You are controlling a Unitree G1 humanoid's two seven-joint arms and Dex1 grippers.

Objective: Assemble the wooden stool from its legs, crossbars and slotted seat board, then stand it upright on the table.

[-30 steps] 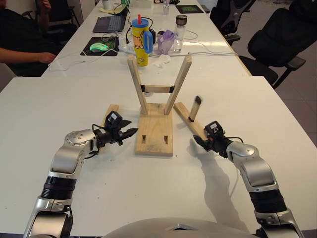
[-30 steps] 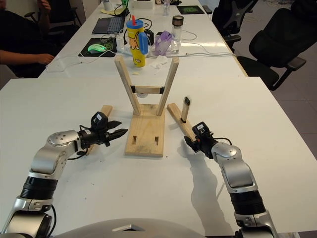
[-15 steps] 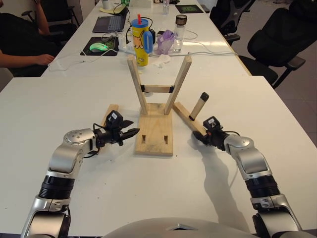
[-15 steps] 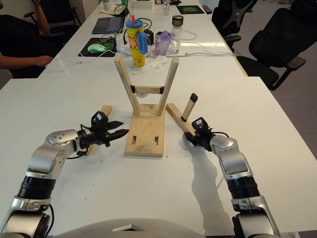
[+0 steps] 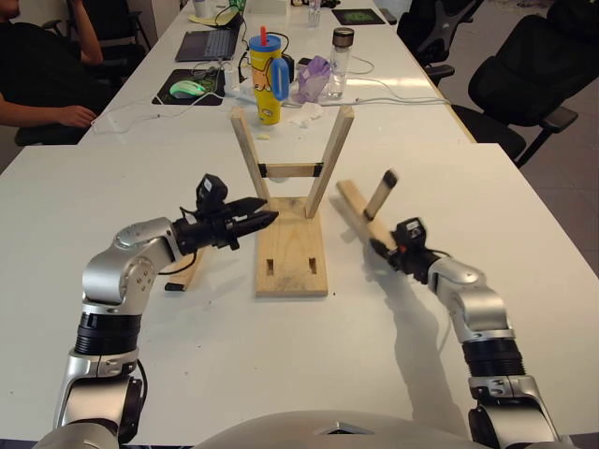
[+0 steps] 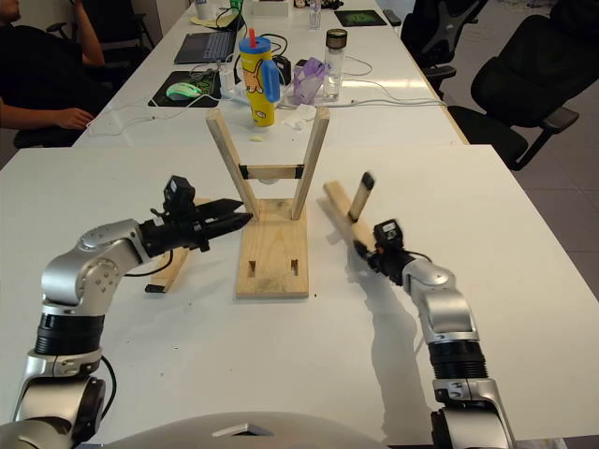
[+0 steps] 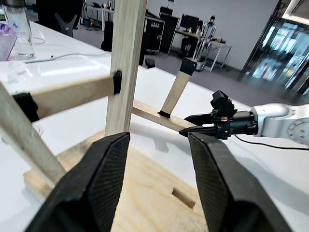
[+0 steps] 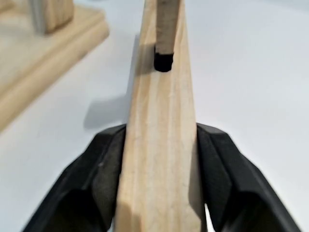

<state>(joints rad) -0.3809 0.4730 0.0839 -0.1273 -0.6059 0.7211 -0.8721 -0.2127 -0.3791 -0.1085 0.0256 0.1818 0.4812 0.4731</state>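
Currently the seat board (image 5: 292,253) lies flat on the tabletop (image 5: 487,187), with two legs (image 5: 245,150) joined by a crossbar (image 5: 291,170) standing on its far end. The left end effector (image 5: 262,220), fingers spread, hovers at the board's left edge. The right end effector (image 5: 384,249) clamps a third leg (image 5: 354,206) just right of the board.

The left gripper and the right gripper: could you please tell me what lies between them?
Between the left gripper and the right gripper lies the seat board with two upright legs, seen in the eye views.
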